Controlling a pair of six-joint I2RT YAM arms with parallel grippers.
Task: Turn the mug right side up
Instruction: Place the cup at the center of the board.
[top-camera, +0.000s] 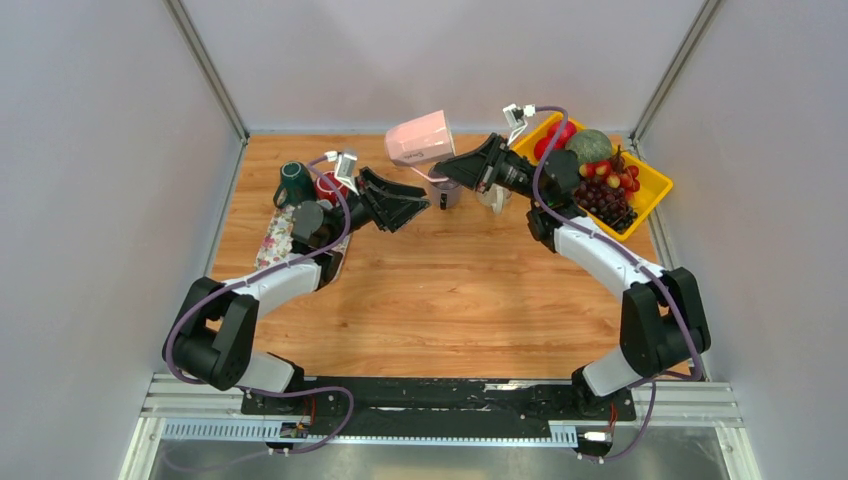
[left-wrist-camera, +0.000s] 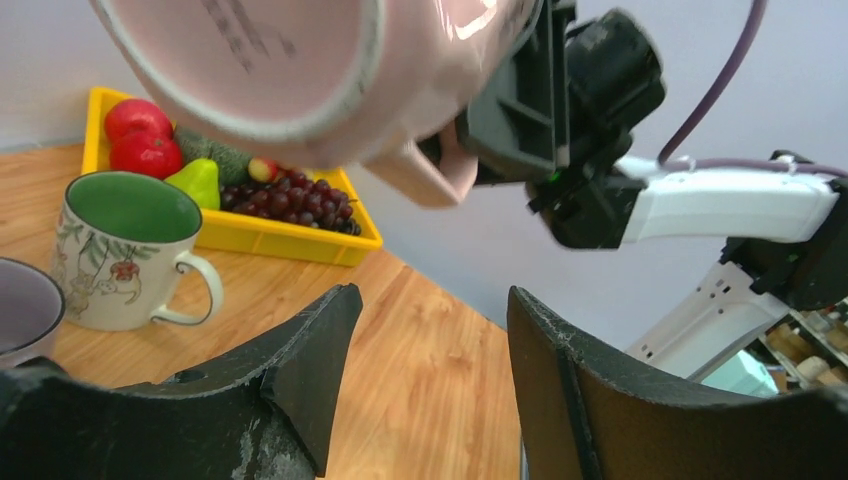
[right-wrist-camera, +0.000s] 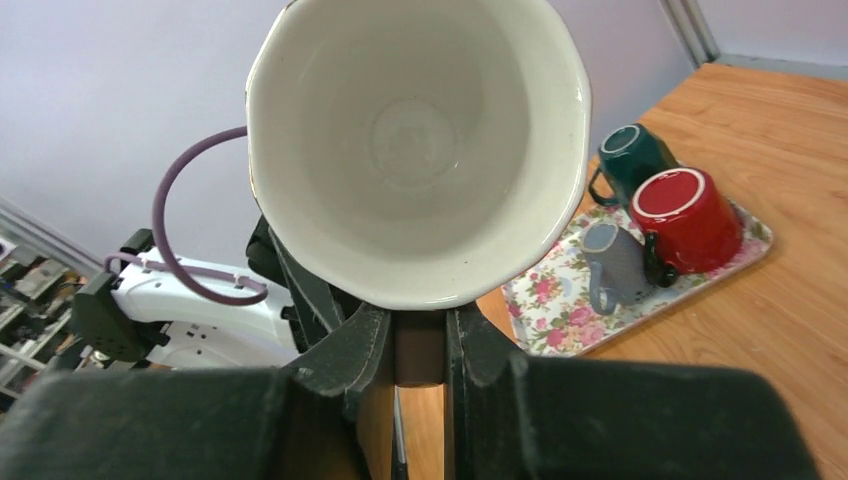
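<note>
Wood-grain table (top-camera: 450, 300) between pale walls, with left arm (top-camera: 260, 290) and right arm (top-camera: 600, 255), both black and white, reaching from the near edge toward the far middle. At the far right corner, yellow tray (top-camera: 655, 182) heaped with fruit (top-camera: 605, 198). At the far left, floral tray (top-camera: 272, 240) carrying a dark green mug (top-camera: 294, 182), a red mug (top-camera: 328, 184) and, seen from the right wrist, a grey mug (right-wrist-camera: 612, 255).

Centre of the scene: pink mug (top-camera: 420, 138), glossy pale pink outside, cream-white inside, faceted wall under a many-sided rim, dark lettering printed on the recessed base. Held in the air above the far middle of the table, clear of everything beneath. Tipped over on its side, long axis close to level and running left to right across the table; mouth facing the right arm, straight into the right wrist camera; base turned toward the left arm; handle on the underside.

On that handle, right gripper (right-wrist-camera: 420, 335) clamped, one finger pressed to each side. Just below and left of the mug, left gripper (left-wrist-camera: 430, 300) with jaws apart, nothing between them, not touching the mug.

On the table below: upright floral-print mug (left-wrist-camera: 115, 250) with a green interior, small grey cup (left-wrist-camera: 20, 310) beside it.
</note>
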